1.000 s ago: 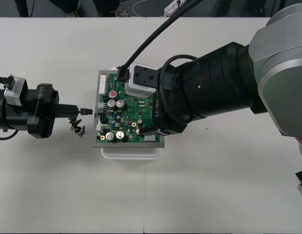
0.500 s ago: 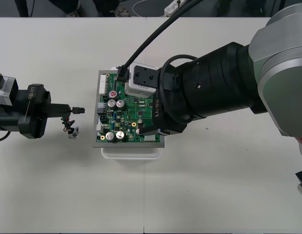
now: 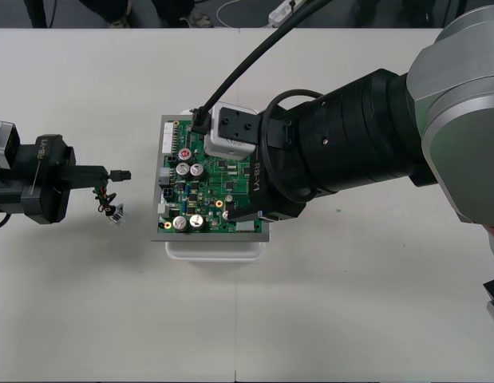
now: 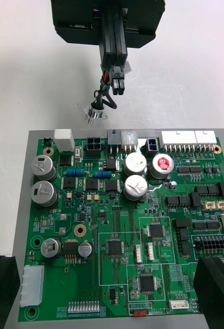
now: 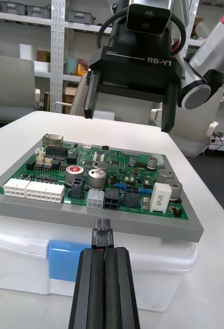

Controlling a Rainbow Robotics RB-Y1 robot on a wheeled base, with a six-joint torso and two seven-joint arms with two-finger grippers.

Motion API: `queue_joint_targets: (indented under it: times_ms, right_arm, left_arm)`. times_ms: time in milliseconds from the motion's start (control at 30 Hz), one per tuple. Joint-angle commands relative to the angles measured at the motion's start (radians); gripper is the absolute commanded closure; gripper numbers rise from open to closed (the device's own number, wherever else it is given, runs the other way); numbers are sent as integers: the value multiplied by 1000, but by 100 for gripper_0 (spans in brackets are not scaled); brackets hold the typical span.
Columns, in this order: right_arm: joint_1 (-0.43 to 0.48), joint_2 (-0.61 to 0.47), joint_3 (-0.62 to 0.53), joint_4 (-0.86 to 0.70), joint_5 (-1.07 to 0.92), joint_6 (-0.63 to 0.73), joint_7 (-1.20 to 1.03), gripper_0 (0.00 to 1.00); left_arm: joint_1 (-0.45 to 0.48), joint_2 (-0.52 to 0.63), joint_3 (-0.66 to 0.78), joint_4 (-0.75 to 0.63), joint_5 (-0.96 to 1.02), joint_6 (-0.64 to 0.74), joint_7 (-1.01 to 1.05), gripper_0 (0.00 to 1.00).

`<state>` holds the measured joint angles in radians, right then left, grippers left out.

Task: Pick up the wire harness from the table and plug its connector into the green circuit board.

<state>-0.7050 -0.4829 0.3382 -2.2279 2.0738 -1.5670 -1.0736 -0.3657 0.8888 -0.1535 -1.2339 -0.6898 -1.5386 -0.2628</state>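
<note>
My left gripper [image 3: 111, 174] hovers left of the green circuit board [image 3: 211, 191], shut on the harness's small black plug [image 3: 124, 174]. The plug points at the board's left edge across a gap. The wires [image 3: 105, 199] dangle below the fingers, with the metal socket [image 3: 116, 214] at their low end. In the left wrist view the shut fingers [image 5: 104, 293] hold the plug [image 5: 103, 239] short of the board [image 5: 66, 177] on its white base [image 5: 117, 259]. My right gripper [image 3: 227, 167] hangs open over the board; its fingers [image 4: 1, 288] stand wide apart.
The board carries silver capacitors [image 4: 135, 164] and white connectors [image 4: 186, 138] along the edge facing the plug, beside a black socket [image 4: 94, 145]. Pale table [image 3: 87, 303] lies open around the left gripper. The right arm's thick links [image 3: 374, 136] cover the table to the board's right.
My left gripper has drawn back to the left, away from the board, carrying the plug and its dangling wires. The right arm has stayed still.
</note>
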Motion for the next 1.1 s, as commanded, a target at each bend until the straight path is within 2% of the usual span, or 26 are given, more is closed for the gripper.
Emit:
queue_joint_targets:
  times_ms: [33, 1100]
  right_arm:
    - [-16, 17, -30, -25, -9, -4, 35, 1]
    - [-16, 17, -30, -25, -11, -4, 41, 1]
  left_arm:
    - [21, 52, 31, -2, 18, -32, -67, 100]
    - [-12, -22, 23, -33, -20, -32, -42, 100]
